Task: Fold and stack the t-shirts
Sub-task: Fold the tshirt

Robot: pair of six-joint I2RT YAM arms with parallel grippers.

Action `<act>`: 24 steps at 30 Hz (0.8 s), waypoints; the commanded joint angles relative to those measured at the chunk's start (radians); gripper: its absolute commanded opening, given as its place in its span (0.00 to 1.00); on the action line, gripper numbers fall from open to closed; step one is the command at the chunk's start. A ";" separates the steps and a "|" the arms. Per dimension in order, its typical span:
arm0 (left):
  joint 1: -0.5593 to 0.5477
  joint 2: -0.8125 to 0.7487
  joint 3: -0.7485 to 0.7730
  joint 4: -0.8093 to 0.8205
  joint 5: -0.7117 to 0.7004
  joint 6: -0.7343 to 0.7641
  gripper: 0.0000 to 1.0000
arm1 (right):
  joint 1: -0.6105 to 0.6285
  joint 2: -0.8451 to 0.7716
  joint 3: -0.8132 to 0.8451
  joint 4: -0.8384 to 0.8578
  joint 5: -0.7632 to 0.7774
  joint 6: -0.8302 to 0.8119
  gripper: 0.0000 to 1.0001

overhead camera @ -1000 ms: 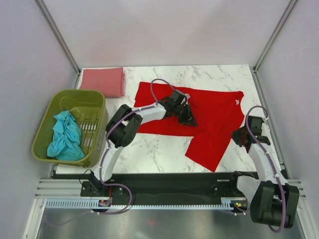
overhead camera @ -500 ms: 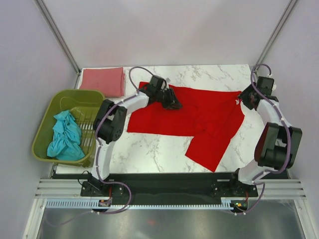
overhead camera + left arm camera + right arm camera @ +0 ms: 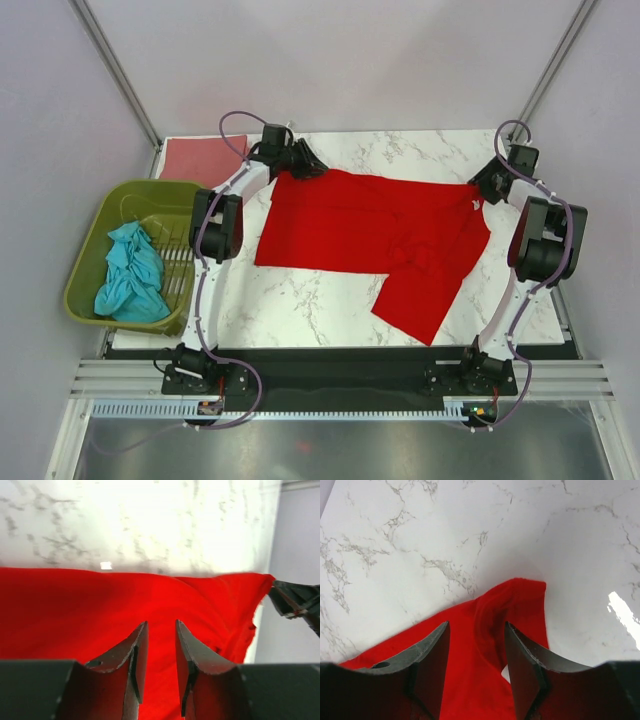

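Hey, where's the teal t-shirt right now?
In the top view, the teal t-shirt lies bunched inside the olive-green basket at the table's left edge, with the pink t-shirt just beyond it.

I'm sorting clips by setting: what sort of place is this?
Likely a lab robot booth, not a home: plain grey panels enclose a marble-patterned table, two robot arms are bolted to a metal rail at its edge, and a red t-shirt lies spread between them.
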State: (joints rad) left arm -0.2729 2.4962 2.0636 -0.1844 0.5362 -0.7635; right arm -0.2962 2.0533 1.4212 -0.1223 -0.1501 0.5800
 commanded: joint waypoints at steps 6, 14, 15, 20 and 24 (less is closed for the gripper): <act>0.043 0.066 0.015 -0.045 -0.108 0.072 0.35 | -0.035 0.065 0.033 0.114 0.054 -0.014 0.23; 0.052 0.099 0.053 -0.173 -0.191 0.130 0.35 | -0.127 0.102 -0.108 0.556 -0.175 0.155 0.00; 0.052 0.099 0.053 -0.174 -0.197 0.133 0.35 | -0.133 0.114 -0.107 0.603 -0.198 0.188 0.00; 0.052 0.098 0.055 -0.185 -0.199 0.144 0.35 | -0.159 0.169 -0.116 0.734 -0.305 0.270 0.10; 0.055 0.092 0.049 -0.196 -0.212 0.153 0.35 | -0.173 0.163 -0.137 0.761 -0.325 0.273 0.29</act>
State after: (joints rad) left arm -0.2379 2.5622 2.1109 -0.2852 0.4286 -0.6899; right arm -0.4446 2.2230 1.2888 0.5079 -0.4351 0.8246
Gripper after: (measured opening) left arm 0.348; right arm 0.300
